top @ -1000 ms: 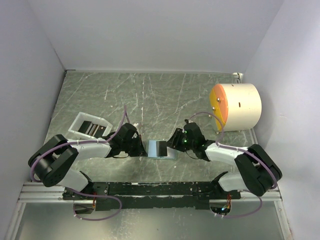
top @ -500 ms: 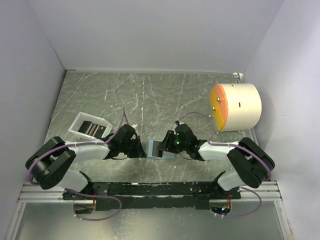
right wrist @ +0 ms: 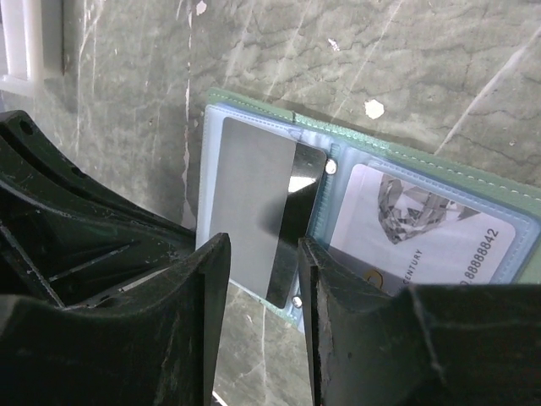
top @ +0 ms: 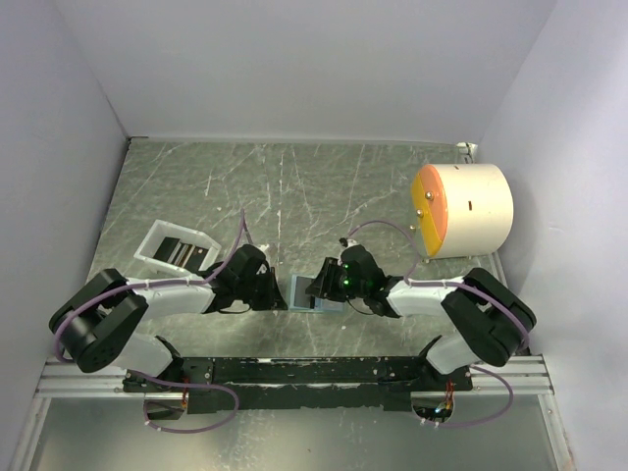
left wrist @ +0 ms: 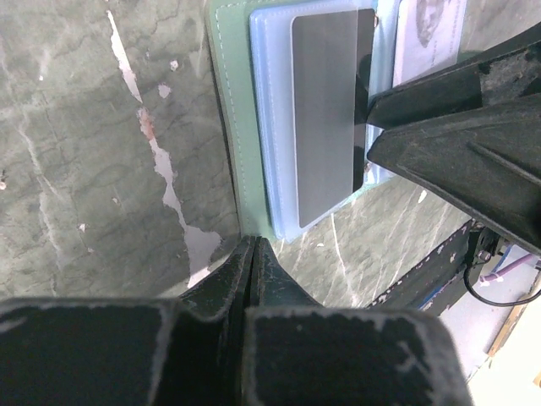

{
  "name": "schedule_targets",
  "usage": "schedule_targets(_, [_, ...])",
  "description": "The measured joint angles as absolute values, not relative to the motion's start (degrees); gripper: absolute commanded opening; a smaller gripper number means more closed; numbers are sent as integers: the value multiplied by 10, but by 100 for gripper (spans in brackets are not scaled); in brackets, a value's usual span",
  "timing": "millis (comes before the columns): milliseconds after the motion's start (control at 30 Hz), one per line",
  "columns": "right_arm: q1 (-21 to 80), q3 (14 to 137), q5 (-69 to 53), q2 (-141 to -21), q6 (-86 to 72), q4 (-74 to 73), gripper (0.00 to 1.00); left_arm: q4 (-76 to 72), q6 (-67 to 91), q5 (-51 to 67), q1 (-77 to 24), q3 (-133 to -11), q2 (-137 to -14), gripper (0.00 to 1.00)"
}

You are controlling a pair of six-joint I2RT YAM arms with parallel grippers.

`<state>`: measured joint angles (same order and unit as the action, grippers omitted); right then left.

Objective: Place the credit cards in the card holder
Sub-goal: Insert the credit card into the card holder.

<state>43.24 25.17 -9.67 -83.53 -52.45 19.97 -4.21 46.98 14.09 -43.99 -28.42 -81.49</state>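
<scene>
Nearest, mid-table just past the arm bases: L gripper (left wrist: 253, 254), fingers pressed flat together, no gap, tips right at the green rim of the card holder (left wrist: 230, 127). Can't tell whether any rim pinched betw. them.

Opposite, coming in from the right: R gripper (right wrist: 264, 283), fingers part-way apart, straddling the near end of a dark grey card (right wrist: 254, 194). Card wider than the gap, so seemingly under the tips rather than clamped; actual contact unclear. In L wrist view, one R finger right against the card's long edge.

Card holder open flat on the table (top: 294, 186) betw. the two grippers, pale green outside, lt blue pockets facing up. Grey card on the page nearer the L gripper, slightly tilted, dark stripe along one side. In the pocket or merely on it: can't tell. Second card (right wrist: 423, 228), white w/ printed figure & digits, inside the adjoining clear pocket.

Further back & left, near the L arm: white tray (top: 157, 238) w/ dark cards (top: 183, 253) in it, count unclear.

Far right, well apart from the rest: white drum (top: 476, 206) on its side, orange face toward centre.
</scene>
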Motion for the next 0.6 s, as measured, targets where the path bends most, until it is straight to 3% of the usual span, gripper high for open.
schedule_targets(600, [432,255,-134,-887,-506,267,25,4,469,114,-440,-289,-794,7])
